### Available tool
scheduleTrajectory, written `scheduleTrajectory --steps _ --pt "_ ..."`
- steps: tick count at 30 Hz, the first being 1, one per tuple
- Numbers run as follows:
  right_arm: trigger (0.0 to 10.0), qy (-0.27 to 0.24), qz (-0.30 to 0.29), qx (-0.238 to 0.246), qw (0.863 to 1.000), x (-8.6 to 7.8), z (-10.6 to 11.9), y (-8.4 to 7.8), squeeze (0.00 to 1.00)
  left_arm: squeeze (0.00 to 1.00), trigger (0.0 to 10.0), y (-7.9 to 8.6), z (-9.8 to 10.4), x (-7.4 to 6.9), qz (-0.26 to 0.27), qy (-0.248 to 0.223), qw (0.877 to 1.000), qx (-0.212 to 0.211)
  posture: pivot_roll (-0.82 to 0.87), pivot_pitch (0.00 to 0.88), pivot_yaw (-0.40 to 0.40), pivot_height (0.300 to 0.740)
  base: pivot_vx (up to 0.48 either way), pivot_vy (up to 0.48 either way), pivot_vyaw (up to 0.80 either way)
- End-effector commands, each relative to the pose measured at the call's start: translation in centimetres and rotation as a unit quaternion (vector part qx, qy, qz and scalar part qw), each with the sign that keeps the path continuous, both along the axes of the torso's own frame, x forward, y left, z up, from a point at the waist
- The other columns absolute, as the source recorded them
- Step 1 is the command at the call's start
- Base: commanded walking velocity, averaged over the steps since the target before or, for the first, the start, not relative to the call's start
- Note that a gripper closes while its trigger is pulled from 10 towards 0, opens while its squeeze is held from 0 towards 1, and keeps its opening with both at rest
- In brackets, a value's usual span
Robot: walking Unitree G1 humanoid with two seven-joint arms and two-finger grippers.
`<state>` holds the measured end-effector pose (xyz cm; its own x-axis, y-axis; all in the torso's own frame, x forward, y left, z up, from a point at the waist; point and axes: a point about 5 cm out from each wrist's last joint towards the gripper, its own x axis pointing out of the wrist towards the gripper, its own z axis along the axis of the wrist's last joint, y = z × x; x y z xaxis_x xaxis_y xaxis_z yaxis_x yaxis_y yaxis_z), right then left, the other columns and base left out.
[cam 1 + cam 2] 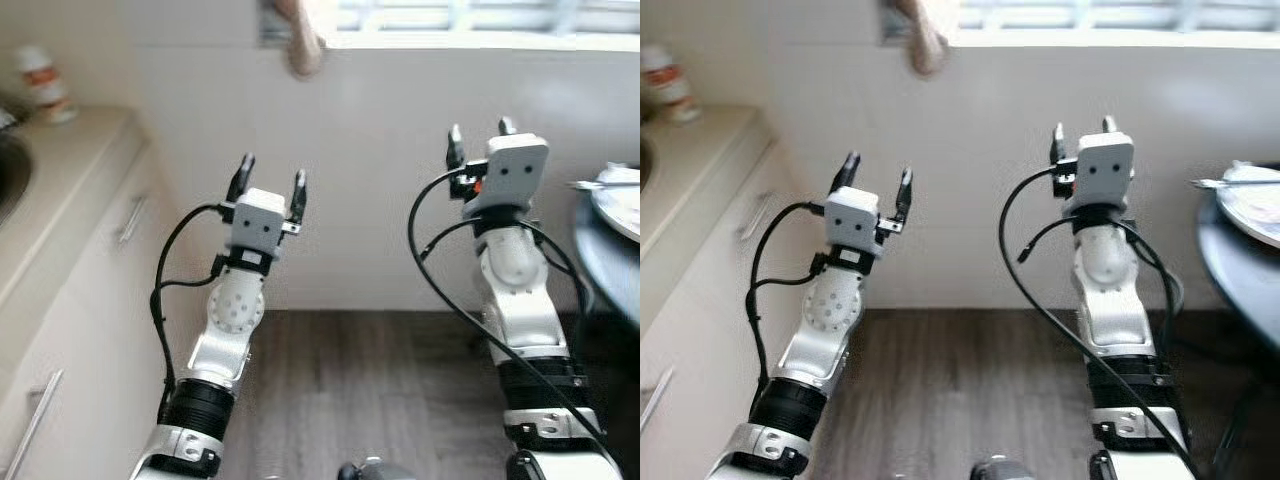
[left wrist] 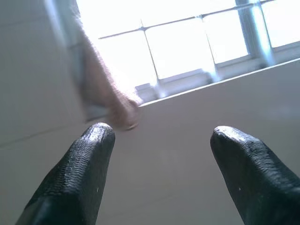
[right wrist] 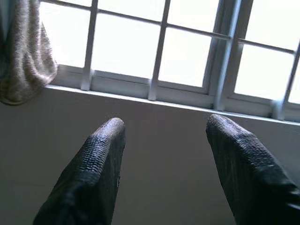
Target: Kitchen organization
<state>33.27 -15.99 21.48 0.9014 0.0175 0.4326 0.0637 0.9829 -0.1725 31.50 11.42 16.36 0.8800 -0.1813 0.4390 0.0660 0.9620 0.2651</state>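
Both my arms are raised in front of a white tiled wall below a window. My left gripper (image 1: 270, 180) is open, fingers pointing up, with nothing between them. My right gripper (image 1: 481, 130) is also open and empty, held a bit higher, to the right. In the wrist views each pair of black fingertips (image 2: 89, 154) (image 3: 105, 145) stands apart, facing the wall and window. At the far right a dark round table (image 1: 600, 260) carries a white plate (image 1: 622, 200) with a utensil (image 1: 600, 184) resting on it.
A beige kitchen counter (image 1: 60, 190) with drawers and handles (image 1: 130, 218) runs along the left; a sink edge (image 1: 10, 170) and a small white bottle (image 1: 45, 85) sit on it. A brownish cloth (image 1: 300, 40) hangs in front of the window. Dark wooden floor (image 1: 370, 390) lies between the arms.
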Motion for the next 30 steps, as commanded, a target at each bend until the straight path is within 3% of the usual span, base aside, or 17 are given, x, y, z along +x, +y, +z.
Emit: scheduleTrajectory --steps 1,20,30 --pt "10.0 -0.005 -0.001 -0.002 1.0 -0.03 0.32 0.04 0.0 0.0 10.0 -0.1 0.05 0.05 -0.001 0.0 1.0 0.001 -0.16 0.0 0.044 0.74 0.0 0.0 -0.8" --pt "10.0 0.001 -0.002 -0.004 1.0 0.01 0.1 0.09 0.0 0.0 10.0 0.13 -0.11 0.17 0.005 0.006 1.0 0.002 -0.17 0.0 0.047 0.74 0.055 0.0 -0.76" --pt "10.0 0.01 -0.005 -0.001 1.0 0.16 -0.16 0.07 0.0 0.0 10.0 0.17 -0.11 0.2 0.005 0.005 1.0 0.003 -0.16 0.0 0.048 0.74 0.328 0.0 -0.08"
